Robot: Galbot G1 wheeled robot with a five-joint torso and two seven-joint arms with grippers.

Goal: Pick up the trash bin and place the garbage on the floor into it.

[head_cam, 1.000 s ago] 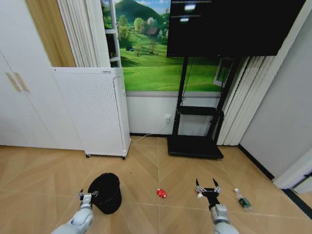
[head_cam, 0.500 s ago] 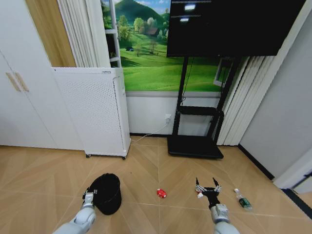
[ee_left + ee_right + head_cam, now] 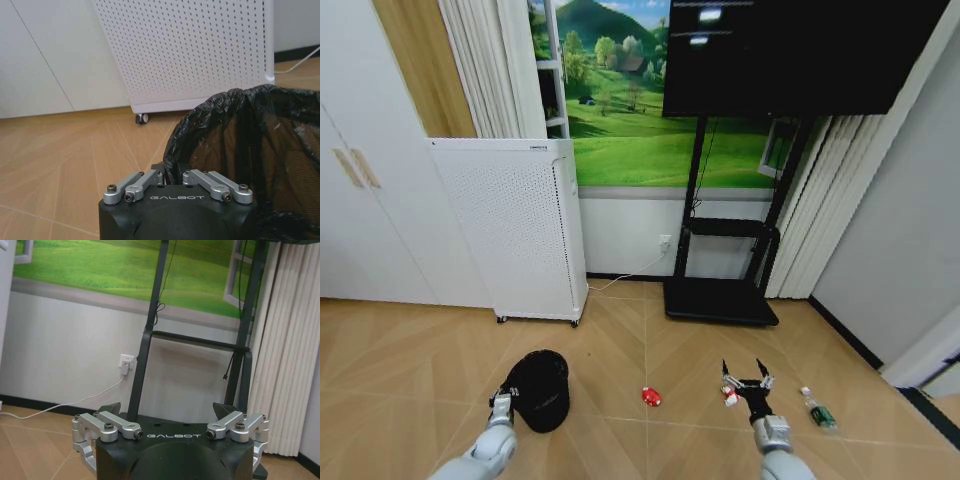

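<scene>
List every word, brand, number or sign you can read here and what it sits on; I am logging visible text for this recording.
"GALBOT": on the black housing of the left gripper, which is shut on the rim of the trash bin.
"GALBOT": on the black housing of the right gripper, open.
Small mark on the top edge of the white perforated appliance: too small to read.
Green label on the bottle: too small to read.

White perforated appliance (image 3: 510, 228) on casters, standing against the left wall beside white cabinet doors (image 3: 360, 180) | large dark screen (image 3: 800, 55) on a black floor stand (image 3: 720, 295) | green landscape mural (image 3: 630, 130) | wall socket (image 3: 665, 242) with white cable | pleated white curtain (image 3: 810, 210) | herringbone wood floor (image 3: 620, 350)
</scene>
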